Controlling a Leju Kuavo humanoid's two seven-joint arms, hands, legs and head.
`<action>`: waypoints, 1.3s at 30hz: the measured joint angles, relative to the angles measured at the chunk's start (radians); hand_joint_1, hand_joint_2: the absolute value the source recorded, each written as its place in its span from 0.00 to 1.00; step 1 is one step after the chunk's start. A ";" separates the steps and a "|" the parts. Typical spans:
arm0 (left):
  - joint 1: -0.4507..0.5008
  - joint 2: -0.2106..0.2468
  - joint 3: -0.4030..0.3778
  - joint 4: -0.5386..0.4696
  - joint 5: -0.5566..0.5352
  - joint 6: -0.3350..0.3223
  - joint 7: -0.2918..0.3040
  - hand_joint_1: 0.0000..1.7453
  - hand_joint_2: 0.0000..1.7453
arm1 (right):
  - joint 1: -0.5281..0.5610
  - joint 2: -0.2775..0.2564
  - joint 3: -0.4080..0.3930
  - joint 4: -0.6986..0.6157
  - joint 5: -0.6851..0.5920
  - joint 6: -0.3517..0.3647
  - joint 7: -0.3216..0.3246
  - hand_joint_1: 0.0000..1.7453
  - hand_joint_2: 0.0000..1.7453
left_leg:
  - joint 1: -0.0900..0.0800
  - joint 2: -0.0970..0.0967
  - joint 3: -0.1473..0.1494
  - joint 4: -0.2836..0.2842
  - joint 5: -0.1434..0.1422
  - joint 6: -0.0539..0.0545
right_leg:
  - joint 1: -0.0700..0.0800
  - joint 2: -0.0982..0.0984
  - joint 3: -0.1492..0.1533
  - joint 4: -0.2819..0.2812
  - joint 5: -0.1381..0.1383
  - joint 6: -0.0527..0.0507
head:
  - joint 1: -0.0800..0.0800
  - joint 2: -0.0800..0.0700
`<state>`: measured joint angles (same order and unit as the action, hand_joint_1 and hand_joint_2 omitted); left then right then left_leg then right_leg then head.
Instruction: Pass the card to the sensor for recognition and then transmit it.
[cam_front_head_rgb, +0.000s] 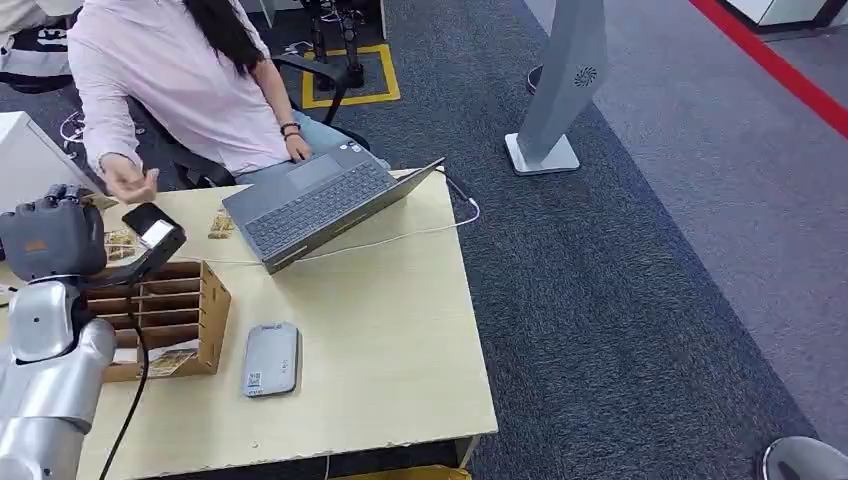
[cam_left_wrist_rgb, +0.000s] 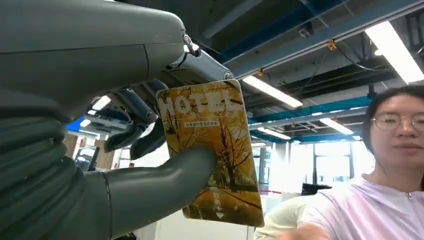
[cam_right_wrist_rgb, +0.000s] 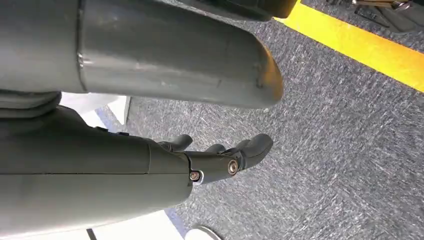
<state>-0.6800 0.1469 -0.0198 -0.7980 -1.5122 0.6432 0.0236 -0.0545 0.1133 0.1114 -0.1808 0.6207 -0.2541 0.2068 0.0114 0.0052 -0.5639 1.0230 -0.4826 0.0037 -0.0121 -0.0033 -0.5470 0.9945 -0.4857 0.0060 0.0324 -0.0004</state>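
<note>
Card (cam_left_wrist_rgb: 212, 150), a yellow-and-brown rectangular hotel key card printed with autumn trees and the word HOTEL, sits in our left hand (cam_left_wrist_rgb: 125, 150), pinched between the thick grey thumb (cam_left_wrist_rgb: 165, 180), which lies across its printed face, and the darker fingers (cam_left_wrist_rgb: 131, 120) curled behind it. In the left wrist view the card stands clear of the palm, its long edge running away from the thumb, with a person in a pale pink shirt (cam_left_wrist_rgb: 380, 210) facing it from beyond. In the head view we see the left hand (cam_front_head_rgb: 50, 235) raised over the near-left part of the light wooden table (cam_front_head_rgb: 400, 330), just beside the black wrist camera with a pale window (cam_front_head_rgb: 152, 235), and above the brown cardboard slotted card holder (cam_front_head_rgb: 175, 315). The person's open hand (cam_front_head_rgb: 130, 182) is extended toward our left hand, close to it but apart. A grey laptop (cam_front_head_rgb: 315, 200) and a flat grey rectangular device (cam_front_head_rgb: 271, 358) also rest on the table. Our right hand (cam_right_wrist_rgb: 220, 157) hangs over the dark carpet (cam_right_wrist_rgb: 340, 140), holding nothing, its fingers loosely extended.
</note>
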 joint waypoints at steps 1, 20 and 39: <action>0.000 0.000 -0.001 0.002 0.001 -0.003 -0.011 1.00 1.00 | 0.000 0.000 0.000 0.000 0.000 0.000 0.000 0.00 0.00 | 0.000 0.000 0.000 0.000 0.000 0.000 | 0.000 0.000 0.000 0.000 0.000 0.000 | 0.000 0.000; 0.383 -0.127 -0.243 -0.409 0.037 -0.053 -0.083 1.00 1.00 | 0.003 0.011 -0.034 0.000 -0.012 -0.016 0.000 0.00 0.00 | 0.000 0.001 -0.001 0.000 -0.001 0.001 | 0.000 0.000 -0.001 -0.001 0.000 0.000 | 0.002 0.000; 0.438 -0.124 -0.322 -0.464 -0.004 -0.339 0.033 1.00 1.00 | 0.004 0.014 -0.077 0.000 -0.012 -0.024 -0.003 0.00 1.00 | 0.000 0.000 -0.001 0.000 0.000 0.000 | 0.000 0.000 -0.001 0.000 0.000 0.000 | 0.001 0.000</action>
<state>-0.2418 0.0225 -0.3414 -1.2619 -1.5160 0.3039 0.0565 -0.0508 0.1270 0.0347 -0.1808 0.6088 -0.2785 0.2033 0.0110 0.0056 -0.5647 1.0232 -0.4829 0.0040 -0.0124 -0.0032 -0.5481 0.9942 -0.4856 0.0063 0.0336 -0.0004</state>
